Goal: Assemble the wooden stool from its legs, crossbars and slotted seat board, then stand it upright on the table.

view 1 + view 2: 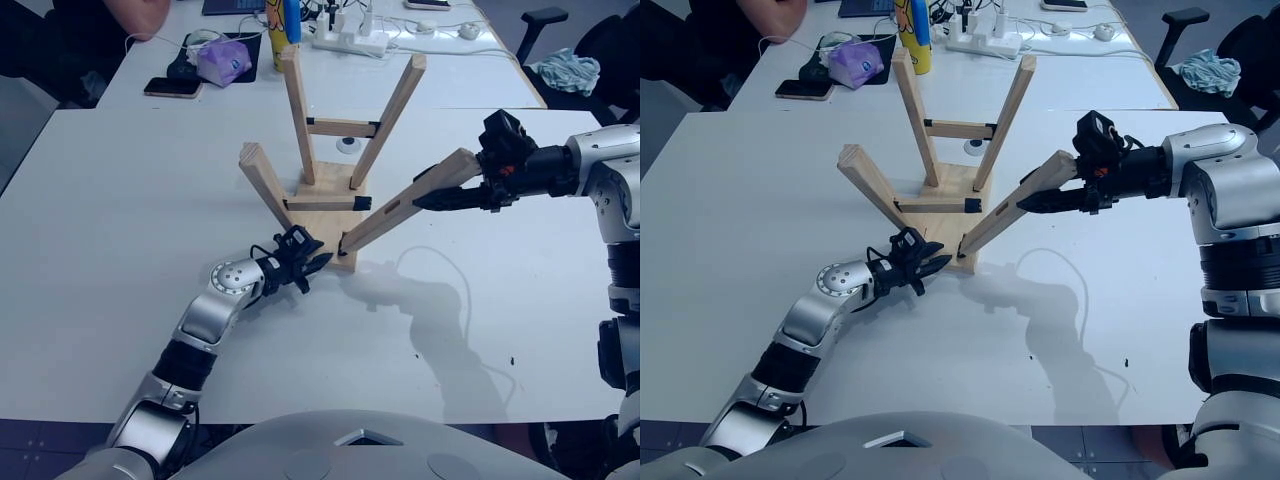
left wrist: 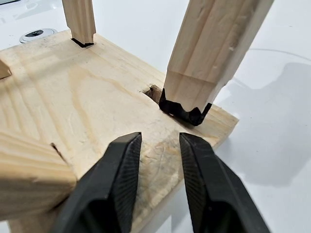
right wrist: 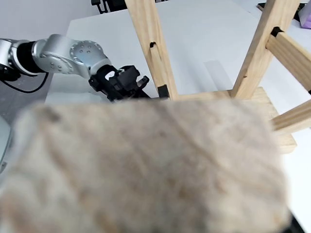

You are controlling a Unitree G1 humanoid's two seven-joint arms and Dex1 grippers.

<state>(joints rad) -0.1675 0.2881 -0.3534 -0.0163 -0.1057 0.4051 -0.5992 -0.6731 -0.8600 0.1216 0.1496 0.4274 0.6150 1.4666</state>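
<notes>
The stool lies upside down on the white table, its seat board point(image 1: 325, 228) flat. Two legs joined by a crossbar point(image 1: 342, 127) stand up at the far side, and a third leg point(image 1: 265, 178) leans out to the left. A fourth leg point(image 1: 400, 212) tilts to the right, its foot point(image 2: 187, 109) resting at the board's near right corner beside a slot. My right gripper point(image 1: 440, 198) is shut on this leg's upper part. My left gripper point(image 1: 312, 266) hovers at the board's near edge, open, its fingers point(image 2: 126, 165) just above the wood point(image 2: 87, 92). The left gripper point(image 3: 121, 82) also appears in front of the legs.
Behind the stool is a round grommet point(image 1: 347, 143) in the table. On the far desk are a yellow bottle point(image 1: 283, 30), a power strip point(image 1: 350, 40), a purple packet point(image 1: 222, 62) and a phone point(image 1: 172, 87). Open table surface lies left and right of the stool.
</notes>
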